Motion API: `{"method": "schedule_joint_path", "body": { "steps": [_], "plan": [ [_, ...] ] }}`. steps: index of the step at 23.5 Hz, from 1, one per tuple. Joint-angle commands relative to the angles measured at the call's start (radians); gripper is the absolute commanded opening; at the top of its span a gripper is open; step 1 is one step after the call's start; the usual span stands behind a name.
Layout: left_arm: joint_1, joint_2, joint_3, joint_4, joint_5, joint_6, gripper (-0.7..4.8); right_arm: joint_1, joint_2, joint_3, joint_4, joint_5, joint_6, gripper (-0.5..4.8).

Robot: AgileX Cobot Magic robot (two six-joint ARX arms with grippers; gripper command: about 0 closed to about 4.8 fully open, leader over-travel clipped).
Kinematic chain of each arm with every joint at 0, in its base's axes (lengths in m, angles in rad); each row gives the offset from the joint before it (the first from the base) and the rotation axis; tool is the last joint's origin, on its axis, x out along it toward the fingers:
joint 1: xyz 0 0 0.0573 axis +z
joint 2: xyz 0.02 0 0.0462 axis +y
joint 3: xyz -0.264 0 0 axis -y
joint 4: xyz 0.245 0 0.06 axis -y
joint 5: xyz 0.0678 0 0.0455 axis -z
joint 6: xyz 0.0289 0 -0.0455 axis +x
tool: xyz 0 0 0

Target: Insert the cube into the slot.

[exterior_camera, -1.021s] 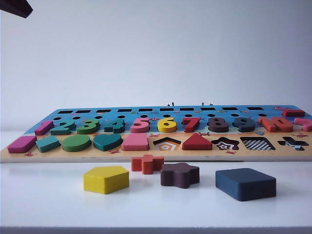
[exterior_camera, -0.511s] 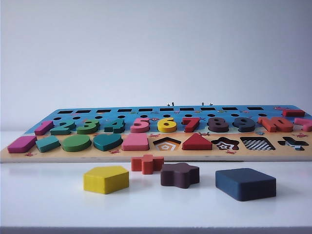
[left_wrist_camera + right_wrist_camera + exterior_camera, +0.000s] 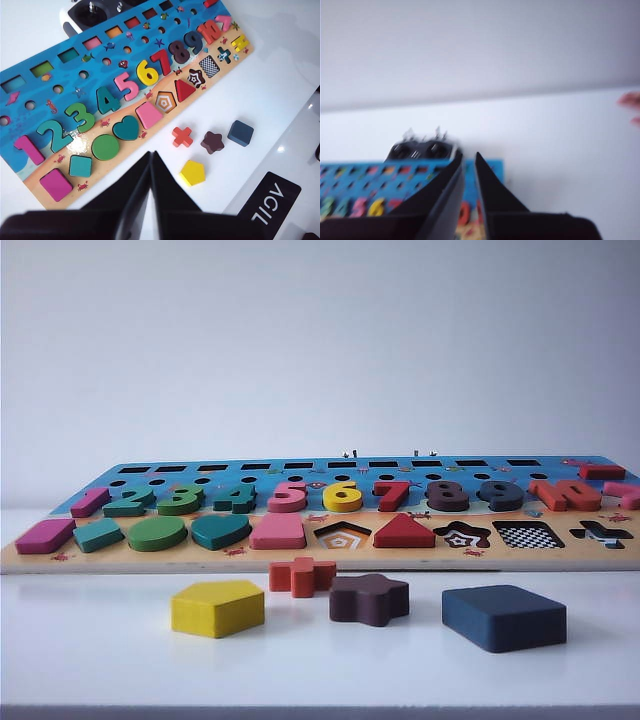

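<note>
Left gripper (image 3: 151, 156) hangs high over the board's near edge, jaws pressed together, empty. Right gripper (image 3: 468, 159) is also aloft, jaws nearly closed with a thin gap, nothing held; its view is blurred, so its exact place over the puzzle board (image 3: 90, 558) is unclear. The cube (image 3: 504, 617) lies flat on the table (image 3: 100, 660) in front of the board, right of the star block (image 3: 369, 599), probably nearer the right arm. Square, so no long axis; one corner points toward the exterior camera. The slot (image 3: 528, 535) lies just behind it.
</note>
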Motion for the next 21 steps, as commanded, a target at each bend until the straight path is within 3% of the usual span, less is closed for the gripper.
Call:
{"method": "schedule_joint_path", "body": {
  "steps": [1, 4, 11, 15, 21],
  "plan": [
    [0.006, 0.003, -0.015, 0.026, 0.000, 0.009, 0.07, 0.003, 0.048, 0.026, -0.151, -0.134, 0.080, 0.68],
    [0.015, 0.003, -0.029, 0.042, 0.001, 0.010, 0.07, 0.003, 0.106, 0.029, -0.276, -0.237, 0.098, 1.31],
    [0.020, 0.003, -0.040, 0.046, 0.001, 0.010, 0.07, 0.026, 0.220, 0.029, -0.390, -0.404, 0.116, 3.91],
    [0.031, 0.003, -0.041, 0.062, 0.005, 0.009, 0.07, 0.080, 0.255, 0.029, -0.428, -0.415, 0.162, 4.30],
    [0.030, 0.003, -0.041, 0.071, 0.005, 0.007, 0.07, 0.262, 0.355, 0.029, -0.479, -0.384, 0.223, 4.31]
  ]
}}
